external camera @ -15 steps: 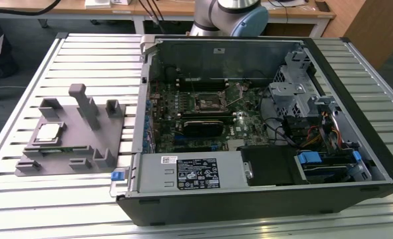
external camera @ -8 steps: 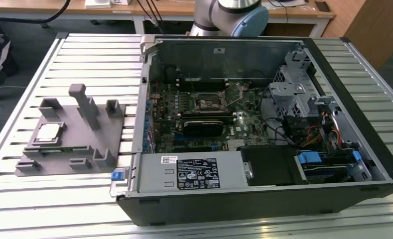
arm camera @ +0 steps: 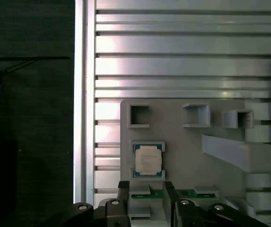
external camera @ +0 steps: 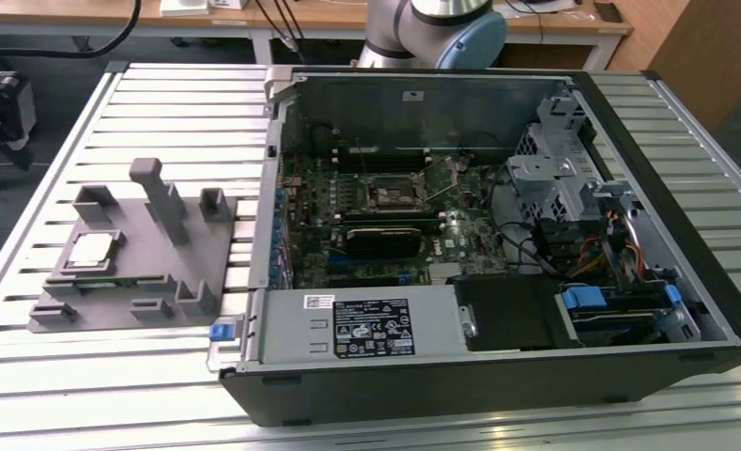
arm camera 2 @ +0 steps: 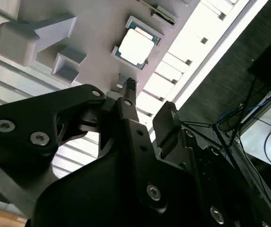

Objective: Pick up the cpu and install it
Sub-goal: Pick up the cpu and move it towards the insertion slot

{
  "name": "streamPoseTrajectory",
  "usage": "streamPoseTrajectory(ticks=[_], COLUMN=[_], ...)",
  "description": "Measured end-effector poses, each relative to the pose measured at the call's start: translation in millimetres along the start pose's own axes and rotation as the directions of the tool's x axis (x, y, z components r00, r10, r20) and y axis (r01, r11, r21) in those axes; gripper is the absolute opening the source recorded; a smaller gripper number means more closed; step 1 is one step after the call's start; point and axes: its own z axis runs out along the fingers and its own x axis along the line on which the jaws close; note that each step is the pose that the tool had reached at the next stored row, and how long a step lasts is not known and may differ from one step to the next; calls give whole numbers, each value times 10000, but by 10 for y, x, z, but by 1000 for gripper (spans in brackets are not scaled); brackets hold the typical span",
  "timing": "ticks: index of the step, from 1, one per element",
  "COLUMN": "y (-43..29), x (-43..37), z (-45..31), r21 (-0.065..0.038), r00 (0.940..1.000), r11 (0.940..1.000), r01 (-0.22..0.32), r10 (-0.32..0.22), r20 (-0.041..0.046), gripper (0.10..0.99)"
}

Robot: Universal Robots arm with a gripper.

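One cpu [arm camera: 148,160] lies in its grey fixture [arm camera: 182,151].
The claw [arm camera: 146,186] hangs spread and empty near it; the fixture sits on the slatted surface [external camera: 157,103], at the exterior view's left of the open case [external camera: 496,390].

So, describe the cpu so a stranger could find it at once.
Beside the open computer case, toward the exterior view's left, lies a grey plastic fixture. In it sits the cpu: small, flat, square, pale silvery on top, unlike the long green stick beside it.
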Motion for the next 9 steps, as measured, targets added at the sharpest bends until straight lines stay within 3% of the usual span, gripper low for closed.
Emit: streamPoseTrajectory(ticks=[1,4,9], y=[-2,-4,-8], x=[0,1,1], z=[19,72,163], r21=[-2,-2,-2], r00=[9999,9998,9998], r11=[9999,9998,9998], r01=[107,190,191], r10=[-107,-190,-191], r20=[-8,-44,-76], gripper=[408,580,706])
